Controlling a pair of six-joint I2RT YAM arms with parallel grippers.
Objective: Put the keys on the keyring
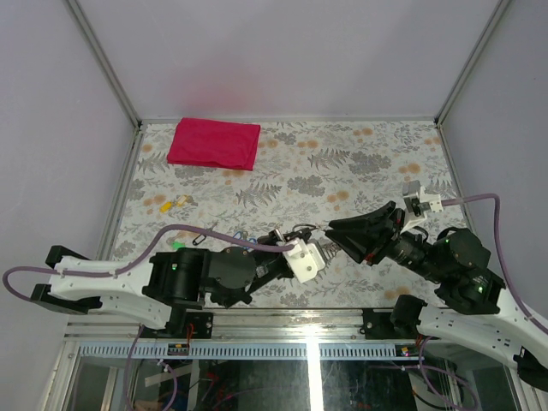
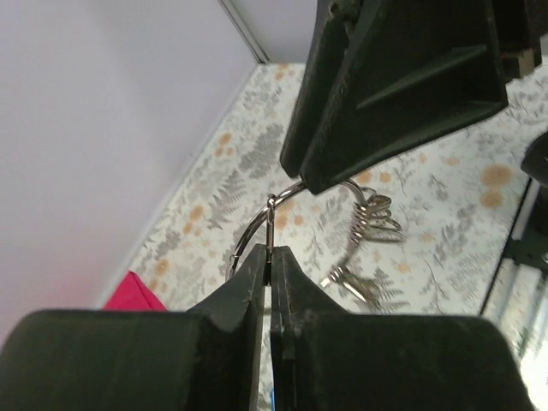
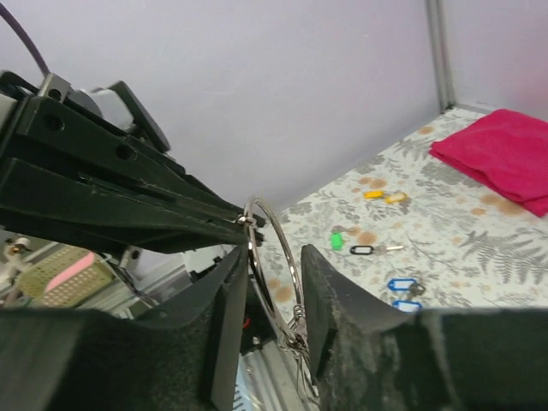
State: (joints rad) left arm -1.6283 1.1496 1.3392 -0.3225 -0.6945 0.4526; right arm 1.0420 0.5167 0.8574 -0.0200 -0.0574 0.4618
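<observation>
The keyring (image 2: 250, 235) is a large silver wire ring with smaller rings and clasps dangling from it (image 2: 373, 214), held in the air above the near table edge. My left gripper (image 2: 272, 253) is shut on its wire, edge-on between the fingertips. My right gripper (image 3: 274, 253) stands open with the keyring (image 3: 283, 248) passing between its fingers; its black fingers (image 2: 394, 94) loom just above the ring in the left wrist view. In the top view both grippers (image 1: 310, 231) (image 1: 332, 228) meet at the keyring (image 1: 320, 226). Two blue-headed keys (image 3: 401, 286) lie on the table (image 1: 241, 237).
A green-headed key (image 3: 336, 241) and a black-headed key lie beside the blue ones. Yellow-headed keys (image 1: 175, 203) sit further back left. A folded red cloth (image 1: 214, 143) lies at the far left. Frame posts and walls bound the floral table (image 1: 360, 163).
</observation>
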